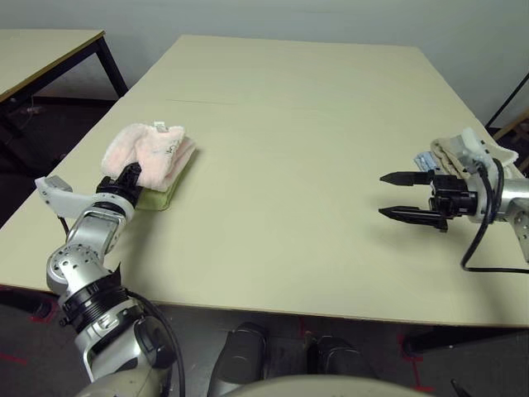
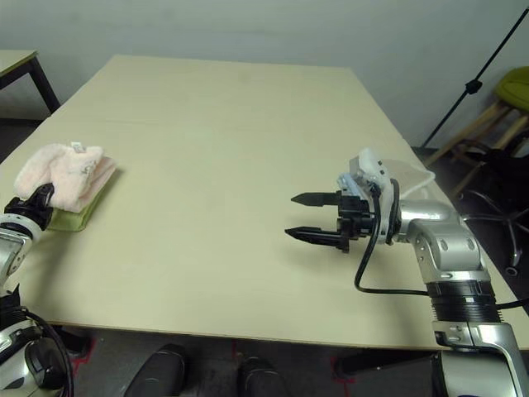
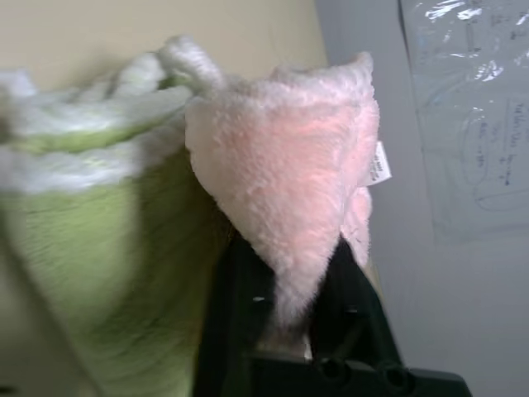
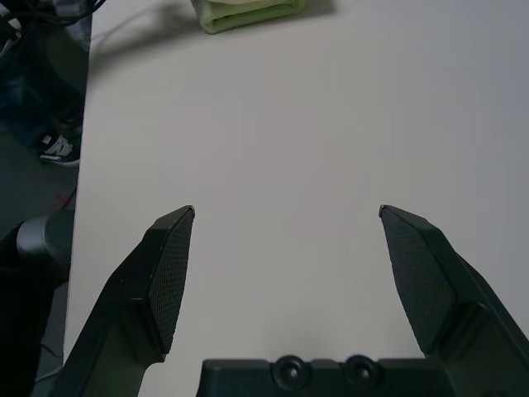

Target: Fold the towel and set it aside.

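The towel (image 1: 147, 155), soft, light and limp, lies folded on a lime-green towel (image 1: 165, 197) near the surface's left edge, a fold pinched between the left gripper (image 1: 130, 175) fingers; right gripper (image 1: 403, 197) fingers spread, empty.

left claw (image 1: 130, 176) at the folded pink towel (image 1: 149, 152), atop a green towel (image 1: 162, 197).

head stereo pair overlooking table (image 1: 314, 165), wrist close-ups
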`<action>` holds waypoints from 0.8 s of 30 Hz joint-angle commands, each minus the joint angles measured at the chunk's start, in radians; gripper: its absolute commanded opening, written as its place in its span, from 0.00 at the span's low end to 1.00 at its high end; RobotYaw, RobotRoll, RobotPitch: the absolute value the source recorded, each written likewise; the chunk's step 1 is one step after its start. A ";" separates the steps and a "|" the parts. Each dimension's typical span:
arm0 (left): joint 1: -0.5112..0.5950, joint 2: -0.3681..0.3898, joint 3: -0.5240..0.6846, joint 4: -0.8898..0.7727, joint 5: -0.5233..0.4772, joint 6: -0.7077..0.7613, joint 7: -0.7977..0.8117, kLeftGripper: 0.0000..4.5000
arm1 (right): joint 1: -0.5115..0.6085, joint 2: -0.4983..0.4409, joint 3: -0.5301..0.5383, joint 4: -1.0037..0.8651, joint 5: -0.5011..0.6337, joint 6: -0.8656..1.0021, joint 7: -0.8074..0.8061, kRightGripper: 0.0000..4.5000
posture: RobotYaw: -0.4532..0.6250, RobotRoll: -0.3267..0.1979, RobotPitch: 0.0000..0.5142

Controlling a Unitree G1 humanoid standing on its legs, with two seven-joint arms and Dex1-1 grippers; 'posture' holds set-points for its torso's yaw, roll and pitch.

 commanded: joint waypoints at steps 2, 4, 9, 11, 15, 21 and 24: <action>0.028 0.020 -0.020 -0.022 -0.003 -0.019 0.014 0.55 | -0.021 0.016 0.021 0.017 -0.020 -0.015 0.008 1.00 | 0.62 0.62 0.12; 0.049 0.040 -0.027 -0.035 0.000 -0.011 0.009 0.70 | -0.026 0.019 0.023 0.020 -0.023 -0.015 0.009 1.00 | 0.62 0.62 0.12; 0.126 0.092 -0.053 -0.088 0.000 0.018 -0.007 0.99 | -0.036 0.026 0.023 0.012 -0.020 0.000 -0.003 1.00 | 0.62 0.62 0.12; 0.149 0.111 -0.051 -0.109 -0.014 0.023 -0.019 0.99 | -0.038 0.031 0.016 0.005 -0.014 0.008 -0.017 1.00 | 0.62 0.62 0.12; 0.204 0.274 -0.119 -0.154 0.067 0.005 -0.145 0.99 | -0.060 0.075 -0.050 -0.022 0.029 0.074 -0.142 1.00 | 0.62 0.62 0.13; 0.212 0.310 -0.345 -0.202 0.255 -0.173 -0.288 0.99 | -0.037 0.165 -0.132 0.030 -0.059 0.000 -0.456 1.00 | 0.61 0.62 0.15; 0.218 0.269 -0.405 -0.196 0.336 -0.291 -0.333 0.99 | -0.016 0.225 -0.181 0.013 -0.061 -0.039 -0.564 1.00 | 0.60 0.62 0.15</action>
